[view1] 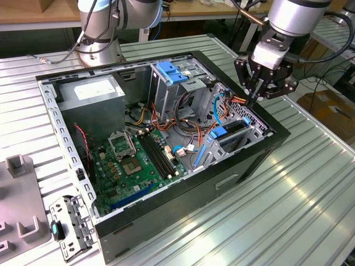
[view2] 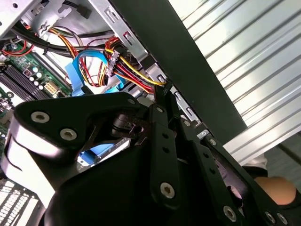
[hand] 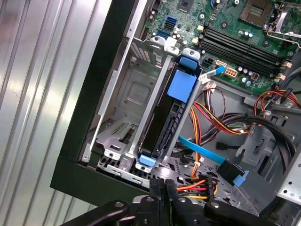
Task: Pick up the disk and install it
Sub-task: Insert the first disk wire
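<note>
Gripper hovers beside the disk, seated in the drive cage.

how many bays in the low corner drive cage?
2, side by side in the first wrist view: an empty bay beside the case wall, and one holding the disk. Others may be hidden.

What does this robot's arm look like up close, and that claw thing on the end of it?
The arm is a thick, rounded silver-grey tube ending in a pale grey wrist block. A black cable loops beside it. The gripper is matt black: flat angular link plates joined with silver bolt heads, narrowing to two slim black jaws.
</note>
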### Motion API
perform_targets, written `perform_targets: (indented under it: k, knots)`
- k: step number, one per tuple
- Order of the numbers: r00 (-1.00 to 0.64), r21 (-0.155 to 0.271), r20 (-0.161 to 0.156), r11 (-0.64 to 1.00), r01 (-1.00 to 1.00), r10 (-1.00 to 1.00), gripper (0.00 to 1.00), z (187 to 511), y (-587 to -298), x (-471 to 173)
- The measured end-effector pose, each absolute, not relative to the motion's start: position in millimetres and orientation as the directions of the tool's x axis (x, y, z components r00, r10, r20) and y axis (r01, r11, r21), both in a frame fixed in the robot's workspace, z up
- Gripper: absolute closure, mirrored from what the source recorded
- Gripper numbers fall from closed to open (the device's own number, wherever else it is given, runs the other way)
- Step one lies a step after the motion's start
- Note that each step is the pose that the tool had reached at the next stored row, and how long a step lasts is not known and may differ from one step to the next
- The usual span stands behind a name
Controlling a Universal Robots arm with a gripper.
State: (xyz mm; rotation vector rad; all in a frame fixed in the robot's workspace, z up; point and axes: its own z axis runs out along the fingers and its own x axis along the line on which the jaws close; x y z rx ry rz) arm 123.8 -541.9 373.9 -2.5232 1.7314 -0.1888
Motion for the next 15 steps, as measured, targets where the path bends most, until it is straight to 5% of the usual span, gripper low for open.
perform_targets:
  k: [15]
  knots:
    - [0.35, -0.132, 0.059, -0.355, -0.926, -0.935, 0.84, 373.9, -541.9, 123.8]
